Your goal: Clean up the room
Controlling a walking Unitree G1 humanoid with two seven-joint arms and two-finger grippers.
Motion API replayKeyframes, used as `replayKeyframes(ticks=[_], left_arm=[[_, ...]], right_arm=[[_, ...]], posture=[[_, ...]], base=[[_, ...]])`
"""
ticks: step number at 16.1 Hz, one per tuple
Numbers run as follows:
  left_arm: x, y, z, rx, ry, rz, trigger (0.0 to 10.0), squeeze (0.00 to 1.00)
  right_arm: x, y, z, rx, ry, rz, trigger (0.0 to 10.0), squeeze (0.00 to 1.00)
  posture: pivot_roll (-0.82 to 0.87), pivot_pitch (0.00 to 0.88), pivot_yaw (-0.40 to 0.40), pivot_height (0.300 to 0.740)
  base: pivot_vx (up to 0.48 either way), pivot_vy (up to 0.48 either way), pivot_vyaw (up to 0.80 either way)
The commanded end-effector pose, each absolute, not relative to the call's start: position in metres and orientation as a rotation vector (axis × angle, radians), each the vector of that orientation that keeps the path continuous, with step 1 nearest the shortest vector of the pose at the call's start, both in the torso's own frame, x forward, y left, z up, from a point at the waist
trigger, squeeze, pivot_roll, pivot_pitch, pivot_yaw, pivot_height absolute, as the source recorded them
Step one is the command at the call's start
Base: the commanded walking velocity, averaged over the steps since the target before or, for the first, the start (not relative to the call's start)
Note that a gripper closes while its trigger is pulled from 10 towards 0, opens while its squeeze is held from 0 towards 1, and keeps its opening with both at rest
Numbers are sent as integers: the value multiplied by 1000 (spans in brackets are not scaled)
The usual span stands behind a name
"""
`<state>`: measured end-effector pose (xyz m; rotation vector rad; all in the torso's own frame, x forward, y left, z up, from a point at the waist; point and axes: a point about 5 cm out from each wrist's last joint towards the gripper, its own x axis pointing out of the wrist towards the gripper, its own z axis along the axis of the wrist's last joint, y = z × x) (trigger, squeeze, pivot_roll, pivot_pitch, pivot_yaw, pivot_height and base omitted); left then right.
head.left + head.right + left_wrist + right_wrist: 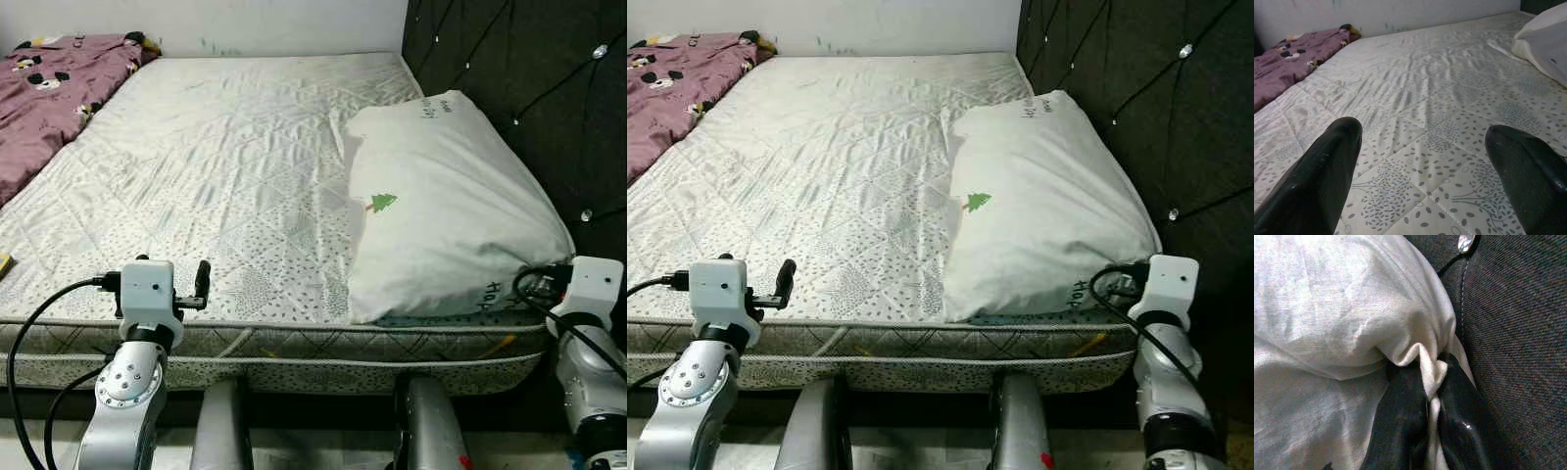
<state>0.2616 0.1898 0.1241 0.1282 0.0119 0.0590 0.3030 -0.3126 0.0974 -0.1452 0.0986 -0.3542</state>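
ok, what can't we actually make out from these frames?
- Right gripper: in the eye views the pillow hides its fingers.
- Dark print on the pillow's near edge: folded, unreadable.
- Purple blanket: cut off by the frame edge.
- Small yellow thing on the mattress: cropped, unidentifiable.

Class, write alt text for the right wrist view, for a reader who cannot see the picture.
Close up, the right gripper has its two black fingers shut on a bunched fold of a white pillow. The dark quilted headboard, with a shiny stud, stands right beside the pillow.
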Motion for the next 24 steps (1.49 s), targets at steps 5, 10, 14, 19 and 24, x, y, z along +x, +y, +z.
replayKeyframes(ticks=[5,10,14,19,24], left_arm=[[264,193,125,135,-4,77,10000,0],[270,190,127,129,-19,65,10000,0],[272,188,126,107,-29,61,10000,0],[273,186,126,131,-47,46,10000,0],[272,184,124,131,-51,45,10000,0]], right_arm=[[277,-307,64,-120,212,-372,0,0],[280,-293,69,-146,180,-348,10000,0],[297,-279,94,-131,67,-329,10000,1000],[293,-259,93,-171,59,-296,10000,1000],[271,-250,87,-219,74,-275,10000,1000]], posture=[[33,0,43,498],[21,0,49,498],[14,0,37,498],[1,0,34,498],[-7,0,28,498]], base=[[0,0,0],[0,0,0],[0,0,0],[0,0,0],[0,0,0]])
